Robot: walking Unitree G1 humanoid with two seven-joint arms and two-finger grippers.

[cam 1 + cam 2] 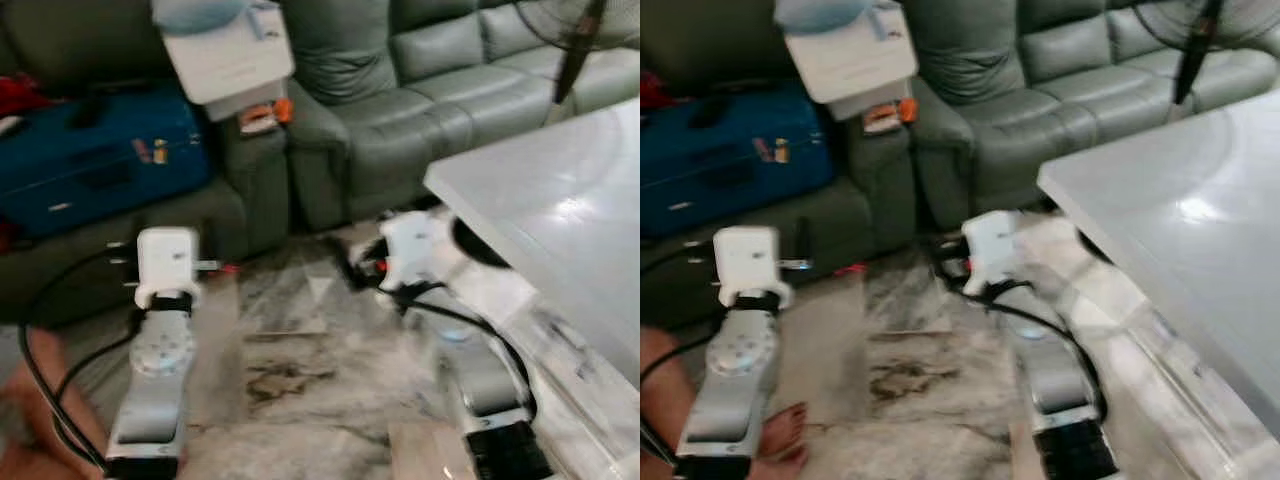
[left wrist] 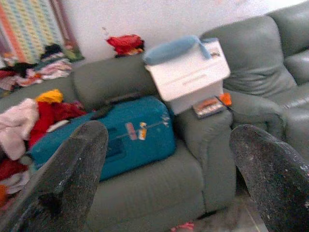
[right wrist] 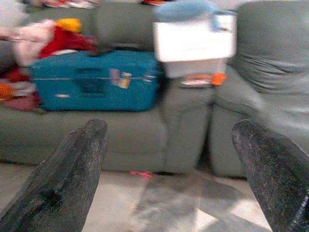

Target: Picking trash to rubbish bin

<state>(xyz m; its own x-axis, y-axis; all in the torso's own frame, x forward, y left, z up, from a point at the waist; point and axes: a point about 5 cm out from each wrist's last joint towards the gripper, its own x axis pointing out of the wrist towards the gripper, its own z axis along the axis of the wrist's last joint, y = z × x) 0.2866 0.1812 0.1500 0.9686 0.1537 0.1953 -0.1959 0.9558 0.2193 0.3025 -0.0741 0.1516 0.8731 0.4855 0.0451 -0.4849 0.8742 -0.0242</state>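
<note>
Both grippers, left gripper (image 2: 169, 183) and right gripper (image 3: 169, 179), have jaws wide apart, facing a green sofa (image 1: 400, 110) at 12 o'clock, with a blue suitcase (image 1: 100, 165) on it at 10 o'clock and a white bench (image 1: 560, 220) at 3 o'clock.

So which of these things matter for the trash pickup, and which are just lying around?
For the job: left gripper, open; right gripper, open; small red scrap on the floor at the sofa's foot, possibly trash.

Lying about: blue suitcase, white box on the armrest, clothes pile, fan, white table.
</note>
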